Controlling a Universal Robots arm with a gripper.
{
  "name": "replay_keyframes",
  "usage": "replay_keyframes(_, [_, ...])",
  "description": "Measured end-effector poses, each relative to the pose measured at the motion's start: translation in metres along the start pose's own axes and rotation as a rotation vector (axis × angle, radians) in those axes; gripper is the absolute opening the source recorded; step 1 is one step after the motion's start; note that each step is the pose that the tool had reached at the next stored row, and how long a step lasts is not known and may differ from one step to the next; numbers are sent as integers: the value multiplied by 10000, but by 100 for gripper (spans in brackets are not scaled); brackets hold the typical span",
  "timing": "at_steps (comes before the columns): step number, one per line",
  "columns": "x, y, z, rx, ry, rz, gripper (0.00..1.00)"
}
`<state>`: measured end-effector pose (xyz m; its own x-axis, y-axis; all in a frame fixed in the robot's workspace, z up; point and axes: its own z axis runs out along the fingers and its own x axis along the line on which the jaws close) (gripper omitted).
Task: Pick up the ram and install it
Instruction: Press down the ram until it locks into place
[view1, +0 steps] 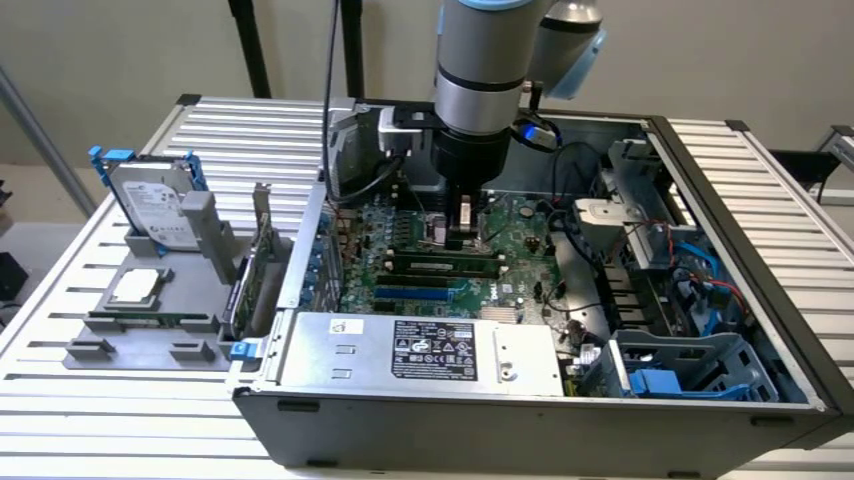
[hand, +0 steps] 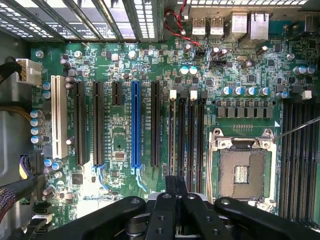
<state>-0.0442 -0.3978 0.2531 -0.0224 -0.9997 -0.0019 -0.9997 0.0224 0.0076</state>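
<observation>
A long, dark-green ram stick (view1: 442, 264) stands on edge in a memory slot of the motherboard (view1: 521, 285) inside the open case. My gripper (view1: 463, 238) hangs straight down just behind and above the stick, close to the board. In the wrist view the fingertips (hand: 171, 186) are pressed together, with nothing visible between them. They sit over the near end of the black memory slots (hand: 186, 132), beside the bare processor socket (hand: 243, 172). Whether the fingers touch the stick cannot be told.
The power supply box (view1: 427, 350) fills the case front and a blue drive cage (view1: 681, 375) sits at the exterior view's right. Cables (view1: 587, 165) run behind the arm. Outside the case, a grey fixture (view1: 140, 345) holds a hard drive (view1: 150, 205), a silver processor (view1: 138, 287) and an expansion card (view1: 254, 275).
</observation>
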Motion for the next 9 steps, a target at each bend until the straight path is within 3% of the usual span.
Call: replay_keyframes(9, [0,1,2,4,3,-1,11])
